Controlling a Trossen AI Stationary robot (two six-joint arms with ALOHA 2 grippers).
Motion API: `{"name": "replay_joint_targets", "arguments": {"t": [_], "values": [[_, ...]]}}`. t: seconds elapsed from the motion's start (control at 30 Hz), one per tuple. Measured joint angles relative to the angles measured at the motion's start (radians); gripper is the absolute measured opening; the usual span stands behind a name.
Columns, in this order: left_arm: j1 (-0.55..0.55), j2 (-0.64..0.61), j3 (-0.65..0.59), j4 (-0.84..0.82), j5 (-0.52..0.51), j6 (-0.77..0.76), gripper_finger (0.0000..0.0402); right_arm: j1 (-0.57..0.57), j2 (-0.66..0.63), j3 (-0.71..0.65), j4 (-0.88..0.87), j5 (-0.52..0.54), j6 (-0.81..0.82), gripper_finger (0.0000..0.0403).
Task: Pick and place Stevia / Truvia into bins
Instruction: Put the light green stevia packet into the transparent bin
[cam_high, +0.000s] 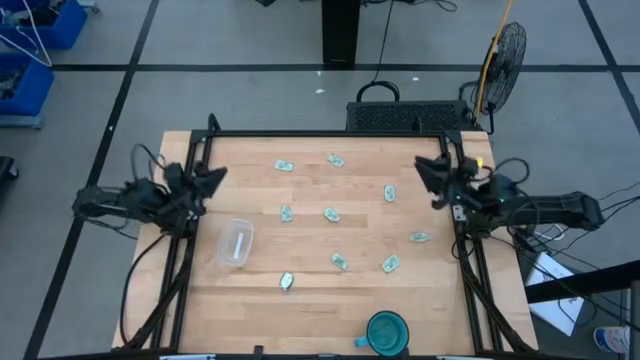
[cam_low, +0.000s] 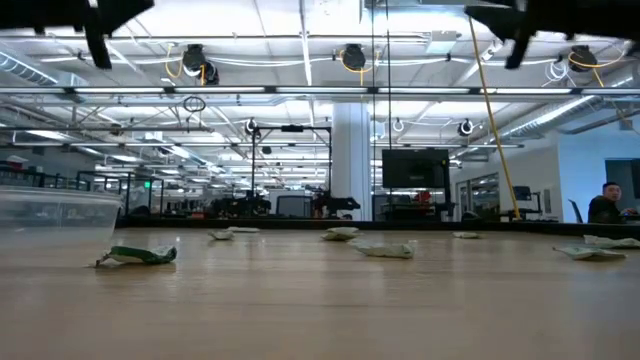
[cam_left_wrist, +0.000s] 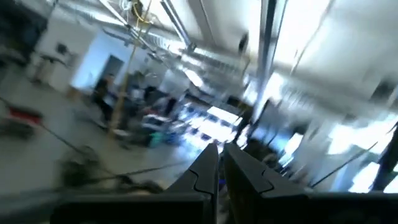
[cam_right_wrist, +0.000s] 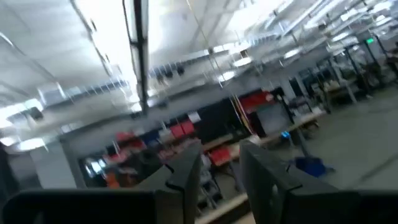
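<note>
The wooden desk (cam_high: 310, 290) fills the middle of the high view, with one dark arm folded at each side edge. The left arm sits at the left edge, its left claw (cam_high: 212, 178) raised above the desk's far-left corner and pointing inward; in the left wrist view its two fingers (cam_left_wrist: 205, 177) are pressed together, closed on nothing. The right arm mirrors it at the right edge, the right claw (cam_high: 428, 172) lifted near the far-right corner; its fingers (cam_right_wrist: 186, 174) stand apart with a clear gap, holding nothing.

A teal mug (cam_high: 387, 332) stands at the near edge, right of centre. The clear tub (cam_high: 236, 243) lies left of centre, shallow, rounded and colourless, with nothing visible inside.

The sachets (cam_high: 331, 214) are small pale green-and-white packets scattered flat across the middle and right of the desk, well apart from each other. One (cam_high: 287, 281) lies near the tub, on its near right side; from the low view it looks crumpled (cam_low: 138, 256).
</note>
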Motion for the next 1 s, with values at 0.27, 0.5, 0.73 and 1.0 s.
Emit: {"name": "replay_joint_targets", "arguments": {"t": [0.27, 0.5, 0.73, 1.0], "values": [[0.070, 0.353, 0.506, -0.328, -0.212, 0.420, 0.0031, -0.048, 0.362, 0.400, -0.493, -0.047, -0.005, 0.0112], [0.086, 0.518, 0.761, -0.462, -0.217, 0.456, 0.0031, -0.107, 0.524, 0.563, -1.132, -0.002, 0.192, 0.0112], [0.085, 0.534, 0.812, -0.504, -0.207, 0.304, 0.0031, -0.123, 0.573, 0.466, -1.276, -0.019, 0.309, 0.0112], [0.089, 0.614, 0.811, -0.622, -0.225, -0.015, 0.0036, -0.212, 0.572, 0.255, -1.059, 0.024, 0.332, 0.0114]]}}
